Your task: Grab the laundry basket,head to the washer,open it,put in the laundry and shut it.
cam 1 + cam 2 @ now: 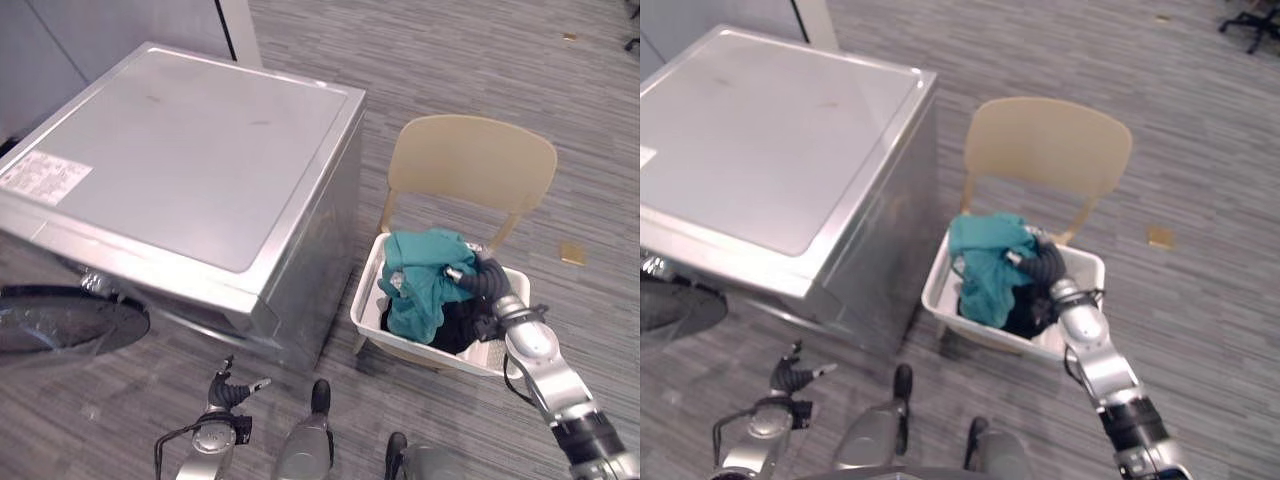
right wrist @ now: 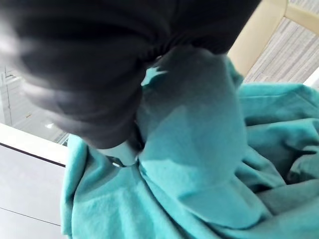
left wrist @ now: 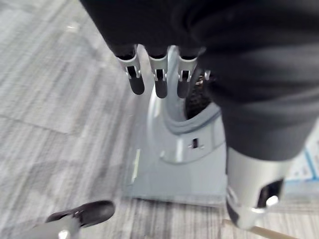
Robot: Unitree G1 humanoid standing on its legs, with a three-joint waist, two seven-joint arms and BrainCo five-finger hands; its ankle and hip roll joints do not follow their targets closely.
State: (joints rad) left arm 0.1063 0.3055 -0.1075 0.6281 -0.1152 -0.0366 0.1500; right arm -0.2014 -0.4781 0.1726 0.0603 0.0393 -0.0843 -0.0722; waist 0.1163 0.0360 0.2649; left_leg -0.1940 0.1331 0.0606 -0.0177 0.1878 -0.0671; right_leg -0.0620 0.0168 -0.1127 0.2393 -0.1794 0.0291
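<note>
— Left eye view first: where does the job stand?

— The white laundry basket (image 1: 372, 300) sits on the seat of a tan chair (image 1: 470, 165), just beside the silver washer (image 1: 190, 160). The washer's round door (image 1: 60, 320) hangs swung out at its front, so opening looks done and the loading step is in hand.

— And the laundry itself?

— Still in the basket: a teal garment (image 1: 420, 275) heaped over something dark (image 1: 455, 325). The right hand (image 1: 478, 277) is down in that heap, right on the teal cloth.

— Has it got hold of it?

— Probably, but I cannot tell for sure. In the right wrist view the cloth bunches up against the dark cover and the fingers are buried in the folds (a sliver of silver shows among them, nothing more), so a clamped grasp is my guess, not a thing seen.

— The other hand?

— The left hand (image 1: 228, 392) hangs low near the washer's front corner, holding nothing. Its wrist view shows the fingers (image 3: 160, 82) straight and side by side.

— So what does the next move call for?

— Lifting the teal garment clear of the basket's rim, then carrying it across past the washer's corner and down to the open door. The garment drapes loosely, so a trailing end could snag the rim or drag the dark piece along; a high, clean lift seems wise.
</note>
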